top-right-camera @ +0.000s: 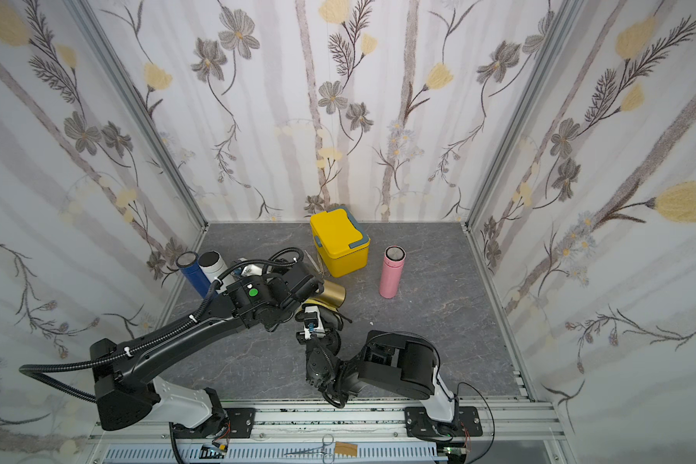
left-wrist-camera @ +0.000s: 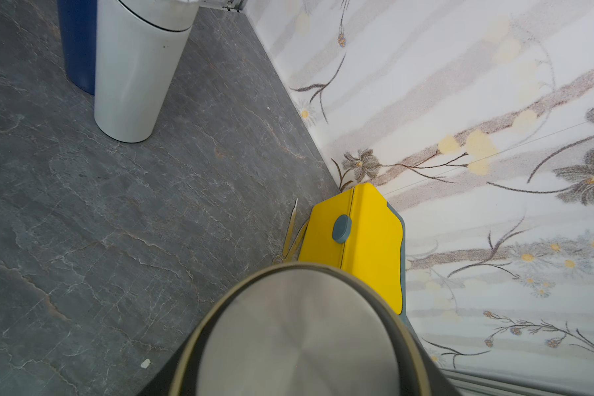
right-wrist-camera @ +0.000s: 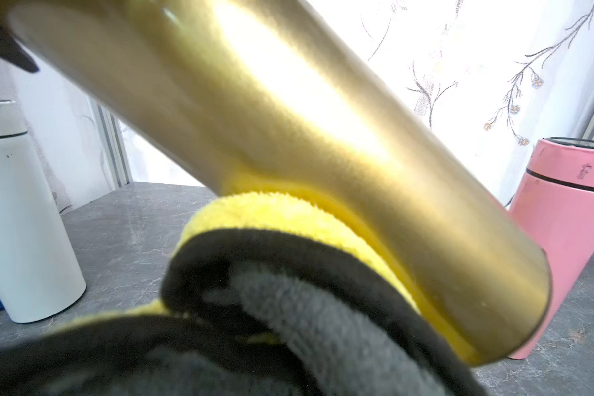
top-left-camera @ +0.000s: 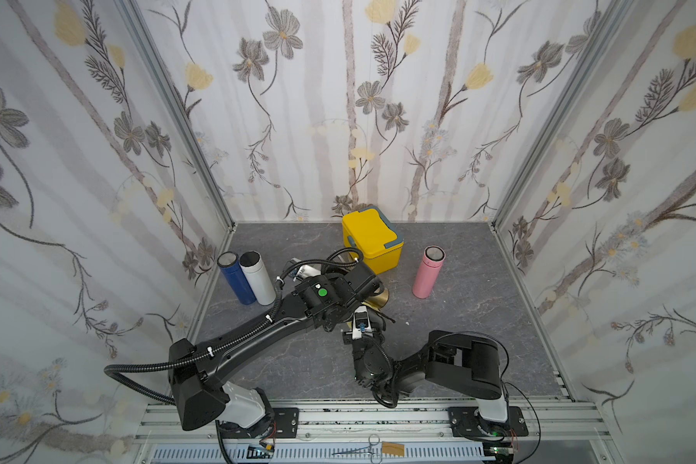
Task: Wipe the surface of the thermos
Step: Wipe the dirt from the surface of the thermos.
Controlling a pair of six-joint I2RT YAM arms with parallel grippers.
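Midway over the grey table (top-left-camera: 479, 321), the left gripper (top-right-camera: 308, 287) clamps the gold thermos (top-right-camera: 332, 295) near its cap, holding it tilted, apparently clear of the surface, just in front of the yellow box (top-left-camera: 372, 241) at the far edge. The right gripper (top-right-camera: 323, 310), closed on a yellow-and-black cloth (right-wrist-camera: 288, 223), presses it against the flask's underside. Too hard a push may twist the slick metal out of the jaws; a wide swing could topple the pink thermos (top-left-camera: 428, 273).
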